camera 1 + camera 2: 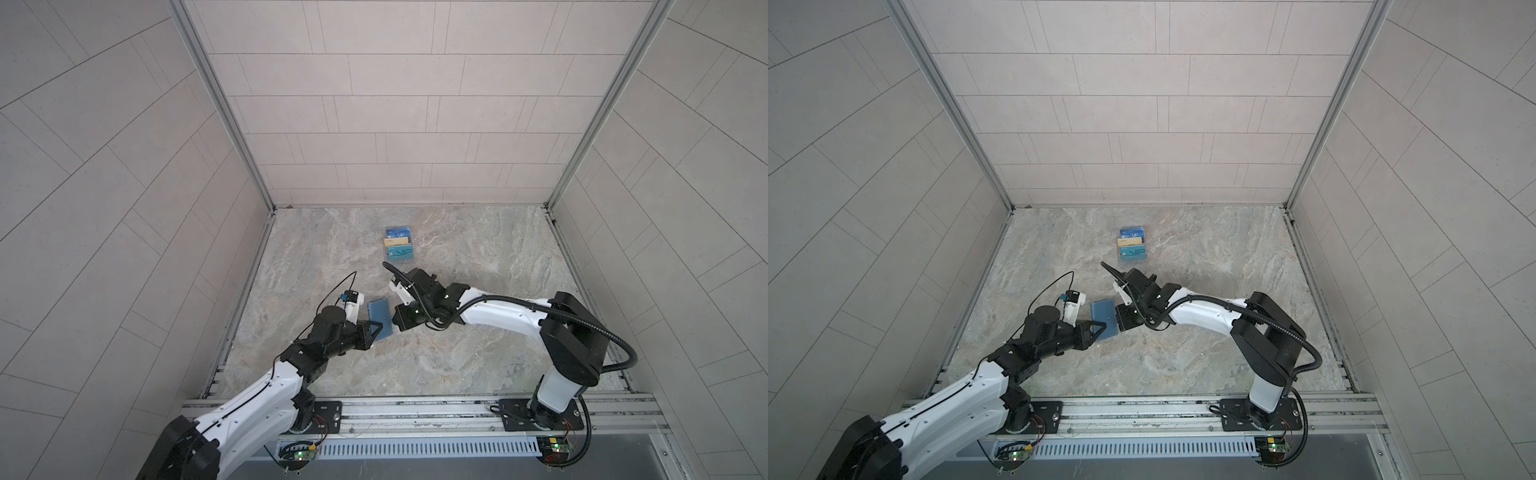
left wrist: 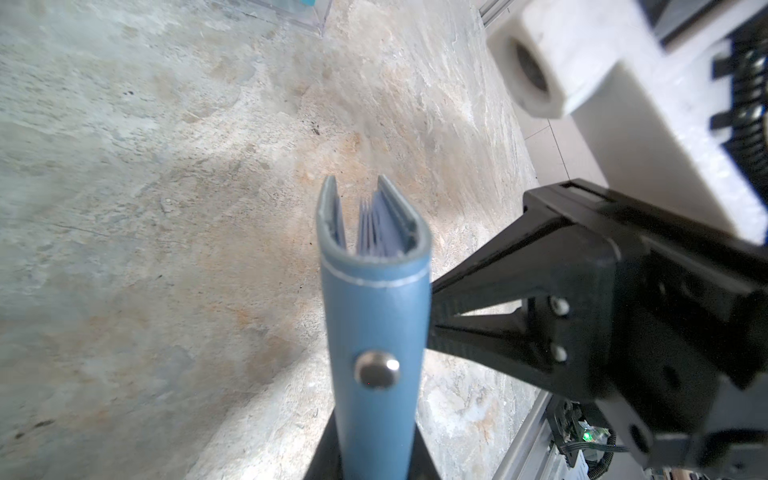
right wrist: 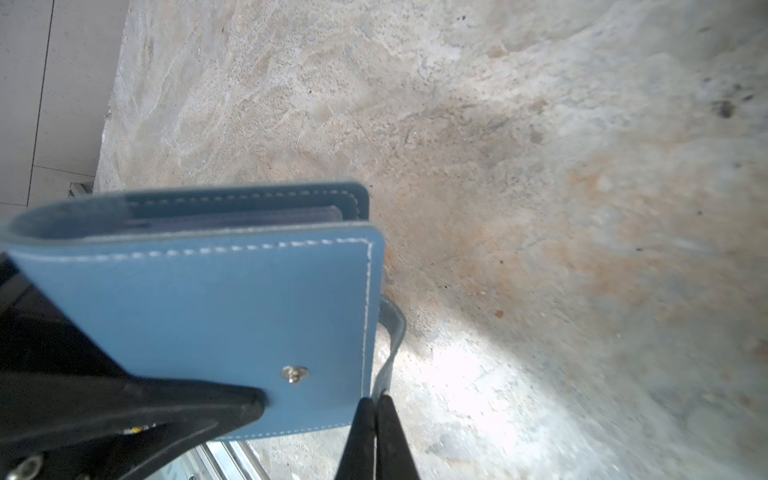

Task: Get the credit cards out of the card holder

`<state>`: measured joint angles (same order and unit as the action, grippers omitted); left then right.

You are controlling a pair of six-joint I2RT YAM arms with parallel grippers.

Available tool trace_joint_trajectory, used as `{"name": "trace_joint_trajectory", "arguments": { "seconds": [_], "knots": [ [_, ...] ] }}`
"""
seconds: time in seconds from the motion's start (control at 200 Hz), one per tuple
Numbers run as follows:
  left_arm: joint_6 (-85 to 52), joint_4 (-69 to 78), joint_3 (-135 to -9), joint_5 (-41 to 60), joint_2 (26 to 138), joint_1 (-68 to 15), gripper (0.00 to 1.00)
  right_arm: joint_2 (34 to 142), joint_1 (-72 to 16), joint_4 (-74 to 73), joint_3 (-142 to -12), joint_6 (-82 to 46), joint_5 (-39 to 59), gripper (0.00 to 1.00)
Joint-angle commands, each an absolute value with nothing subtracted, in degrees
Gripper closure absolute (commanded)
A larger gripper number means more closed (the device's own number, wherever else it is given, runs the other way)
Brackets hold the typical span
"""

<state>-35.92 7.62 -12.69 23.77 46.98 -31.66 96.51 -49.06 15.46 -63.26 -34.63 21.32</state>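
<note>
1. The left fingers (image 3: 224, 409) were clamped on the small teal-blue leather-like folding card holder (image 1: 380, 316). One finger pressed its stitched cover beside the silver snap stud (image 3: 295, 374).
2. The card holder hung clear of the marble-patterned desk (image 1: 457, 353). It was nearly closed, with thin bluish sleeve edges (image 2: 374, 228) showing between its slightly parted covers. Whether credit cards sat inside could not be told.
3. At the card holder's free edge, the right fingers (image 3: 365, 419) were pinched tight on its grey-blue tab (image 3: 392, 332), which was off the stud.
4. Well beyond the card holder stood a clear tiered stand (image 1: 399, 245) displaying cards.
</note>
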Motion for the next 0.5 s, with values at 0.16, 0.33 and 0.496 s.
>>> {"name": "trace_joint_trajectory", "arguments": {
  "seconds": [0.16,0.33,0.496],
  "knots": [
    [-35.9,14.9,-19.7,35.1,49.9,-31.9,1.00,84.9,-41.4,15.9,-56.3,-30.4,24.1,0.83],
    [-37.3,17.7,-24.9,43.2,53.4,-31.9,1.00,77.7,-37.6,6.4,-49.0,-32.0,32.6,0.62],
    [-38.0,20.5,-28.0,48.3,54.5,-32.0,1.00,68.0,-37.4,-4.9,-41.9,-35.0,36.5,0.42]
  ]
}}
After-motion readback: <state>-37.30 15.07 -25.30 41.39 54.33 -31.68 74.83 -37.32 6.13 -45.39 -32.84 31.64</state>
